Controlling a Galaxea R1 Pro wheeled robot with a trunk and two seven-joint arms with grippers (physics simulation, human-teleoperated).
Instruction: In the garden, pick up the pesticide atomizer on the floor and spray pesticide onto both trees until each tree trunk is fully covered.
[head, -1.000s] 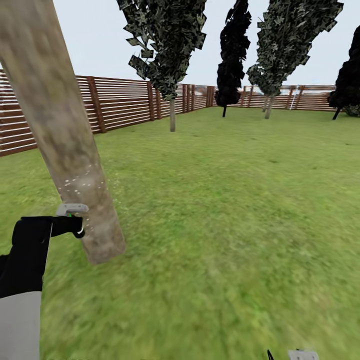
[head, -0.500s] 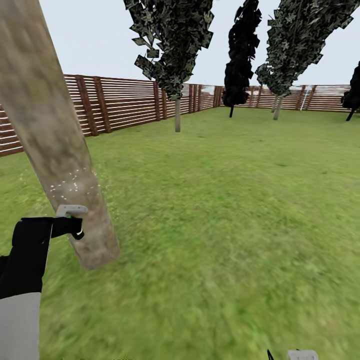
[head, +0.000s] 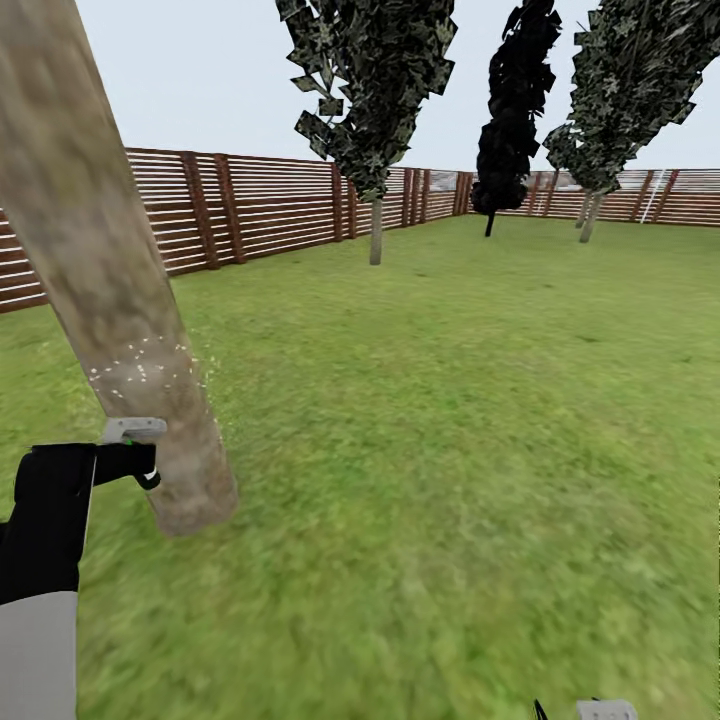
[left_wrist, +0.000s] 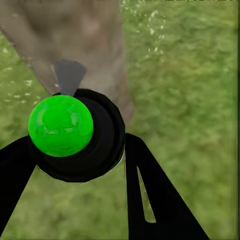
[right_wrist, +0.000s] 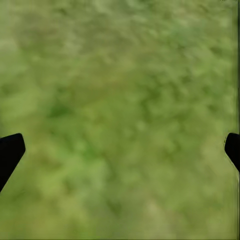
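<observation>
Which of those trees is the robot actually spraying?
The nearest one: the thick mottled trunk at the head view's left, speckled with white droplets beside the atomizer in the left gripper. The others stand far off by the fence.

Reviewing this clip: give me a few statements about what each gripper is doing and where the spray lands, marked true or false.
1. The left gripper holds the pesticide atomizer. True.
2. The atomizer points at open lawn, away from any tree. False: its spray head faces the near tree trunk.
3. Whitish spray specks sit on that trunk. True.
4. The right gripper grips a second bottle. False: its fingers are spread wide over bare grass.
5. A brick wall edges the lawn. False: a brown slatted wooden fence does.
</observation>
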